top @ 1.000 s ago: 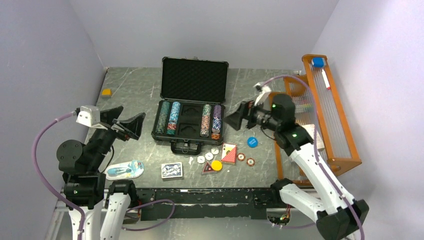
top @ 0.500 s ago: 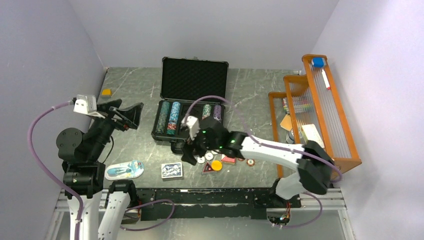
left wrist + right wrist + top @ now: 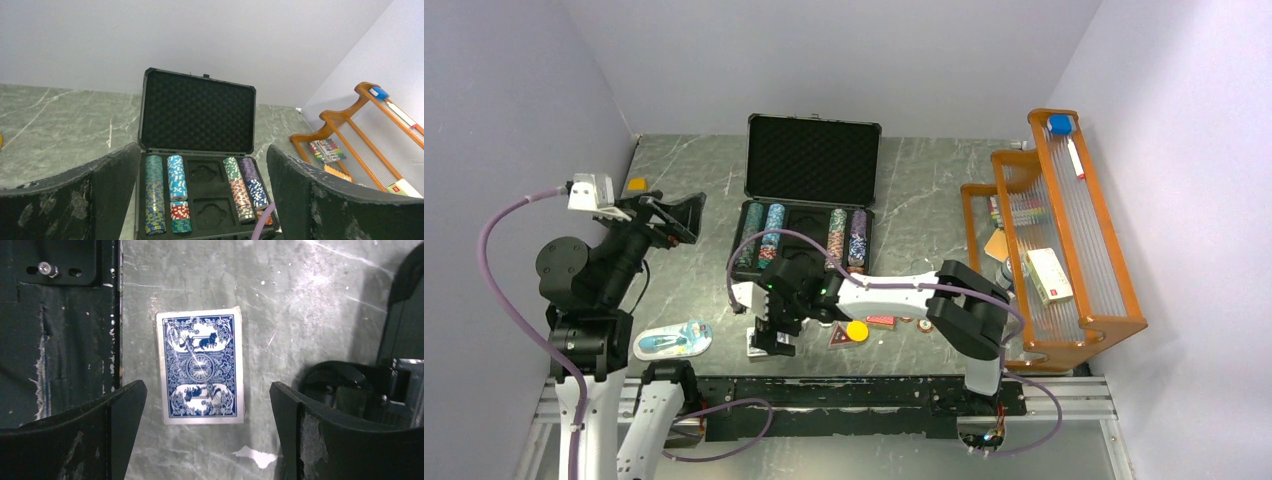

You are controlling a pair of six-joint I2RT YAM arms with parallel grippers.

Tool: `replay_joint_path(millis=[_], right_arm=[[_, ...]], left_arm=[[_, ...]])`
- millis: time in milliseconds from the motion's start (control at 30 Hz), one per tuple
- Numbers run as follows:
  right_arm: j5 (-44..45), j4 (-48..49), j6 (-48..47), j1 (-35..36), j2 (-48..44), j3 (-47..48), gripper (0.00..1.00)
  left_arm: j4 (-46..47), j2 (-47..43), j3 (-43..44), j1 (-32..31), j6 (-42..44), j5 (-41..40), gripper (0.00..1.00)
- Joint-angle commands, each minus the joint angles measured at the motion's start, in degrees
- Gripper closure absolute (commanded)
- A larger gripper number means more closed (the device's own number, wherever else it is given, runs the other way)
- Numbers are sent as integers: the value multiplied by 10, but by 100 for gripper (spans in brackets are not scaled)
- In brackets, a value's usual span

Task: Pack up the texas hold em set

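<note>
The left gripper (image 3: 674, 214) hangs above the table, its fingers (image 3: 70, 197) spread wide with nothing between them. It has only tilted slightly over the last second. In its wrist view the black briefcase (image 3: 197, 112) lies straight ahead of the fingers, lid up. There are 4 rows of striped chips (image 3: 155, 200) in the foam, and the 2 card wells (image 3: 202, 174) in the middle are bare.

The real change is on the other side. 1 second ago the right arm was raised beside the orange rack (image 3: 1084, 250). It has since swept across the front of the case and past the loose discs, and the right gripper (image 3: 207, 387) now points down over the blue deck (image 3: 200, 372). Its fingers (image 3: 117, 405) are wide open and grip nothing. The deck lies flat on the table between them, nearer the left finger and touching neither.

Beyond the right finger, toward the rack, the yellow disc (image 3: 856, 330) and the red deck (image 3: 881, 321) lie loose in front of the case.

This looks like the start of a pick. The deck is thin and flat, so the fingers will probably have to drop to the table and close across its short edges before it can go into a well.
</note>
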Motion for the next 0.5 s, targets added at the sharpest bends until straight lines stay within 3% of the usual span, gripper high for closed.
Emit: replay_joint_path(millis=[0, 300, 467], right_arm=[[-4, -29, -44, 7, 34, 28, 0], [13, -24, -60, 13, 67, 12, 4], [5, -18, -60, 13, 70, 5, 22]], left_arm=[[-22, 15, 22, 5, -4, -14, 0], [-24, 18, 21, 5, -3, 0, 0], [-31, 21, 31, 5, -4, -2, 0]])
